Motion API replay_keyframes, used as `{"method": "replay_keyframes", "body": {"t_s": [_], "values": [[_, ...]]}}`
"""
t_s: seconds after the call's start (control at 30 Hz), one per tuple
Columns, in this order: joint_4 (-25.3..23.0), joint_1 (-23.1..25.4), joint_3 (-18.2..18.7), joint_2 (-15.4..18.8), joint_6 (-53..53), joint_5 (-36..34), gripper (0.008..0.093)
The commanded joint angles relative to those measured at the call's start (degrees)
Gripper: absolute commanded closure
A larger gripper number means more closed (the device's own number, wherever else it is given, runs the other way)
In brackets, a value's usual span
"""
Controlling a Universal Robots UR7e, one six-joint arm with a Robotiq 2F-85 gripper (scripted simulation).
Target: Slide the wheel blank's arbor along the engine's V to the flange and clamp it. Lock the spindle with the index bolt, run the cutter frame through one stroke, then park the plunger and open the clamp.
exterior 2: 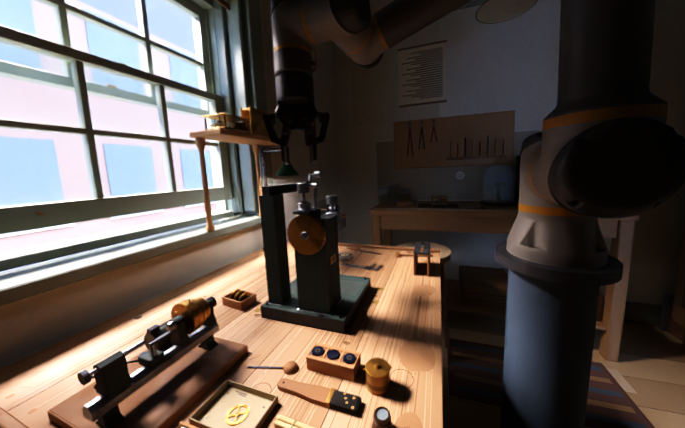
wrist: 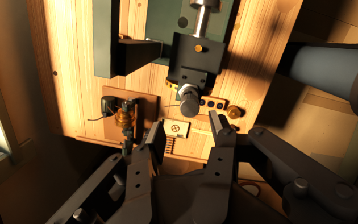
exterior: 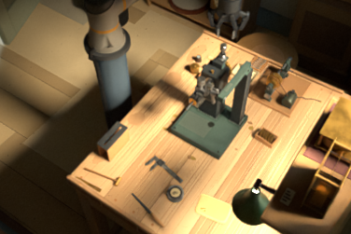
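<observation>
The wheel-cutting engine [exterior: 212, 99] stands mid-bench on a green base plate [exterior 2: 315, 303], with a dark headstock block [wrist: 196, 56] and a tall dark post [exterior 2: 274, 239] beside it. A brass wheel blank [exterior 2: 306, 234] sits on the face of the headstock. Steel knobs [exterior 2: 313, 183] rise from the top of the block, and a knurled knob [wrist: 189, 102] points up toward the wrist camera. My gripper [wrist: 187, 125] hangs above the engine's top, clear of it [exterior 2: 298, 139]. It is open and holds nothing.
The robot's thick column [exterior 2: 557, 298] stands at the bench's near side. A small lathe on a board [exterior 2: 153, 345] lies by the window. A tray with a brass wheel [exterior 2: 236, 409], a block with dark discs [exterior 2: 333, 360], a brass pot [exterior 2: 377, 375] and a green lamp [exterior: 250, 204] sit around.
</observation>
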Motion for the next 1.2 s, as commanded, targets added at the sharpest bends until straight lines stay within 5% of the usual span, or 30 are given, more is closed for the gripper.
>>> {"method": "replay_keyframes", "body": {"t_s": [0.0, 0.6, 1.17], "values": [[0.0, 0.0, 0.0, 0.0, 0.0, 0.0, 0.0484], [1.2, -0.7, -0.7, -0.6, -0.7, 0.0, 0.0484], [1.3, -16.4, 0.6, -1.9, -16.3, 0.0, 0.0484]]}}
